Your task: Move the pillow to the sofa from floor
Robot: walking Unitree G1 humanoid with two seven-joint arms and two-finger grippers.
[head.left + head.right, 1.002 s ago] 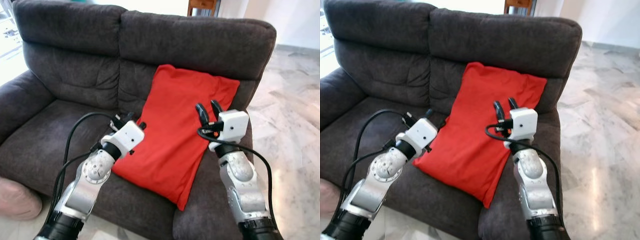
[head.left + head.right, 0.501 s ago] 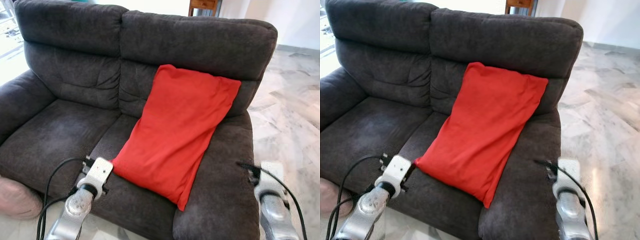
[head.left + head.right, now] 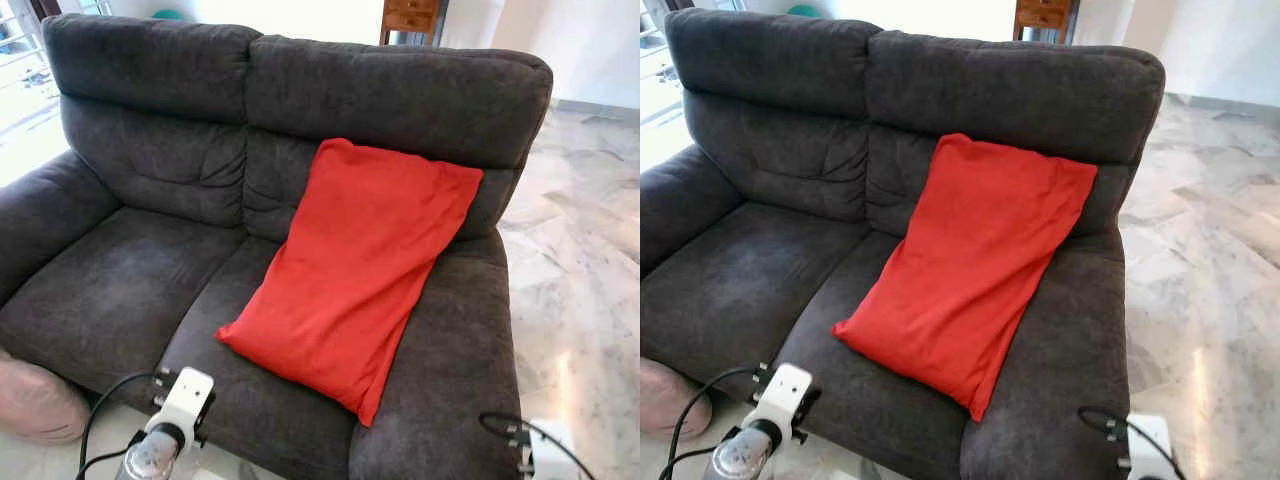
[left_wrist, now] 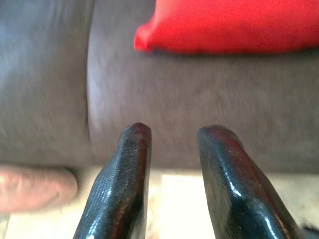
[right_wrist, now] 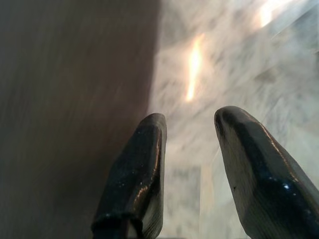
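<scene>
pillow [image 3: 365, 270] is judged soft, light; it is best pinched at a corner. left gripper [image 4: 172, 174], below it, and right gripper [image 5: 192, 172] are parted, empty.

Silver left arm [image 3: 150, 458], white wrist block [image 3: 186, 395] — black looped cables, glossy black fingers [image 4: 119, 184].

Bright daylight, head views sharp, wrist views soft.

Light pours in from behind the sofa [image 3: 150, 290]; the marble floor [image 3: 580, 300] carries a pale sheen and a glare streak. Both wrist views are blurred, perhaps by motion, with highlights on the black fingers [image 5: 134, 174].
</scene>
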